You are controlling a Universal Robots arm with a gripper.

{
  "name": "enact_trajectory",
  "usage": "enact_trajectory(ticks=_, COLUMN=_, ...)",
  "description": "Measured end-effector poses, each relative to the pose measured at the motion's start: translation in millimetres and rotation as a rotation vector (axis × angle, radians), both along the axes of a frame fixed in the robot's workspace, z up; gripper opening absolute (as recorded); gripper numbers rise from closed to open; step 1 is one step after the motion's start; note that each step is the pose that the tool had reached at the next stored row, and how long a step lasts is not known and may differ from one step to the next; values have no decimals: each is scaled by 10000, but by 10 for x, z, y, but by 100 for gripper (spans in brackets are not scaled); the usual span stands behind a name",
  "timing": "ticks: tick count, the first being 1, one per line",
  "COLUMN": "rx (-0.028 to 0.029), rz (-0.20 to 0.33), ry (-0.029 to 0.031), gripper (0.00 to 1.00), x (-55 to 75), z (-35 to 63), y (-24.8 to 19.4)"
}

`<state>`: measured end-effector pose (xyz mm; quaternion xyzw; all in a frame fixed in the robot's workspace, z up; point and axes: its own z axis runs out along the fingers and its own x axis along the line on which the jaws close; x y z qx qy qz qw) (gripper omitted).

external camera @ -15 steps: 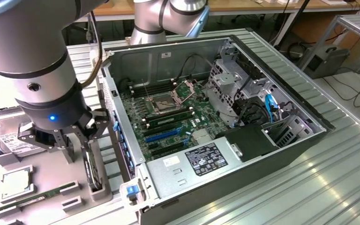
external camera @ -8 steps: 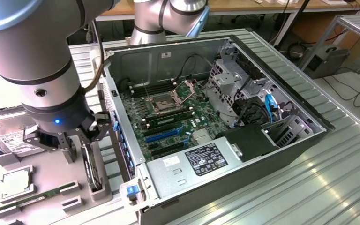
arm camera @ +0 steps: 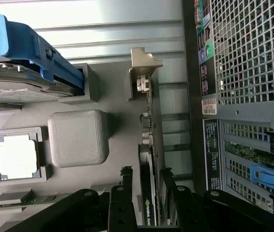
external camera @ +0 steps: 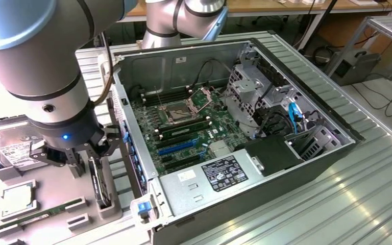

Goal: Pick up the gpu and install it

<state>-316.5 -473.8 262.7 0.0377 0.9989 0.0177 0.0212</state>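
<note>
gpu not yet lifted, gripper straddling it in the tray

the gripper (arm camera: 146,170) is hanging over the grey parts tray (external camera: 59,184) with its jaws partly open, one finger on each side of the gpu (arm camera: 152,145) and a sliver of gap showing at both faces, so nothing is being gripped. the gpu (external camera: 102,186) is standing on edge in its tray slot, metal bracket end pointing away from the gripper (external camera: 90,161). by the look of it, the work is sitting at the very start: closing, lifting, carrying and seating are all waiting. the open computer case (external camera: 182,56) is lying just beside the tray, and the blue slots (external camera: 175,145) on its motherboard (external camera: 182,127) are showing no card.

a hard drive (external camera: 8,148), a cpu (external camera: 16,200) and a green memory stick (external camera: 39,214) are sharing the tray. everything is resting on a ribbed metal tabletop (external camera: 359,194). behind it, workshop benches and loose cables are lining a lit room.
</note>
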Motion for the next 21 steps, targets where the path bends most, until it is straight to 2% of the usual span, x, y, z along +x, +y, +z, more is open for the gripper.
enact_trajectory(ticks=6, rx=0, rz=1, ry=-20, gripper=36, x=0, z=-101, y=14)
enact_trajectory(ticks=9, rx=-4, rz=1, ry=-51, gripper=36, x=0, z=-144, y=23)
enact_trajectory(ticks=10, rx=-24, rz=1, ry=-74, gripper=36, x=0, z=-154, y=25)
enact_trajectory(ticks=21, rx=-31, rz=2, ry=-77, gripper=36, x=0, z=-167, y=26)
